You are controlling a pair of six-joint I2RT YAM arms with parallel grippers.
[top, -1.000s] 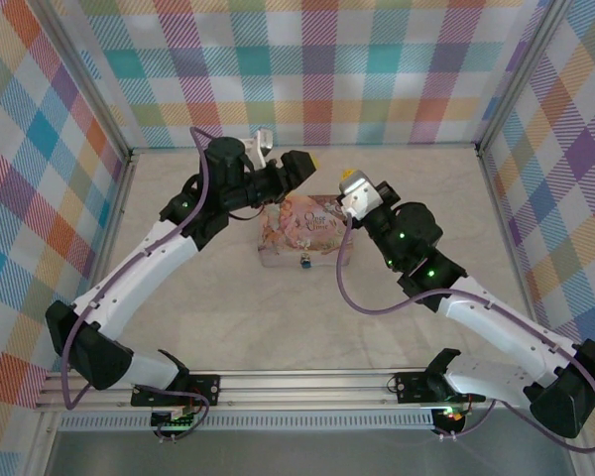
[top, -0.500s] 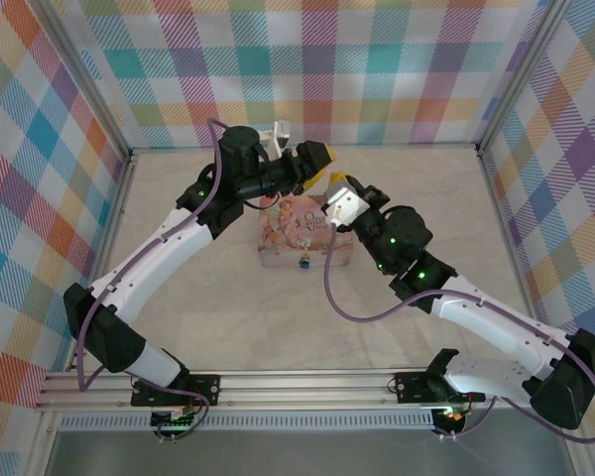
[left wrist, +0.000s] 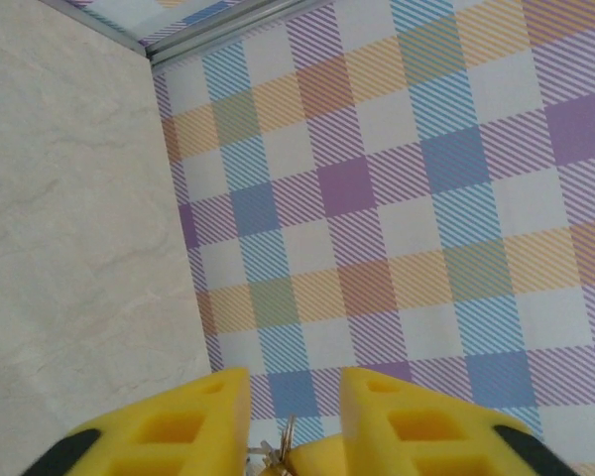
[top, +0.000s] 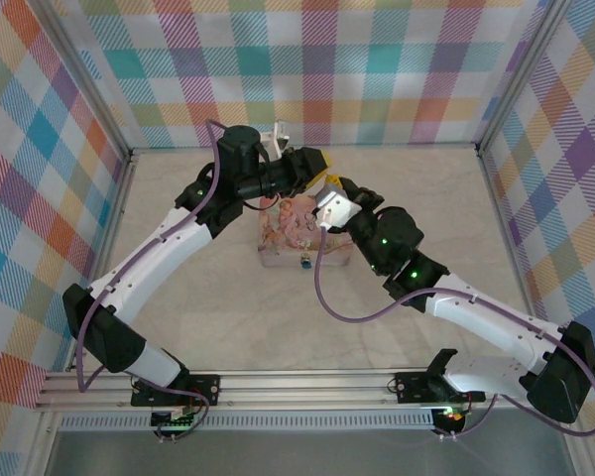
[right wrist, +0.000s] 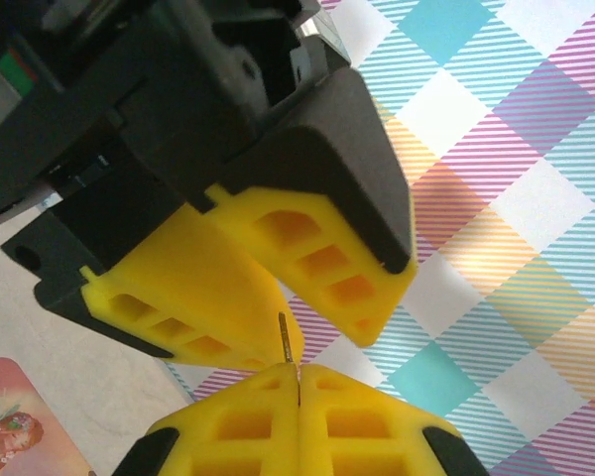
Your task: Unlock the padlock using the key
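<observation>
Can see just a sliver of the key [right wrist: 287, 339] above the pinched right fingers [right wrist: 228, 426]. Cannot read detail on the padlock [top: 305, 264], too small

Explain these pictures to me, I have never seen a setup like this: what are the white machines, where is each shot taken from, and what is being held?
These are two robot arms bolted at the near edge of a table: the left arm and the right arm. Each ends in two yellow fingers. One picture looks down from above; the other two come from cameras on the left and right wrists. On the pale table lies a pink illustrated tin, with the tiny padlock at its near side. The arms meet above the tin's far end. The right fingers are pressed together on the key, a thin metal sliver. The left fingers stand apart, close by.
</observation>
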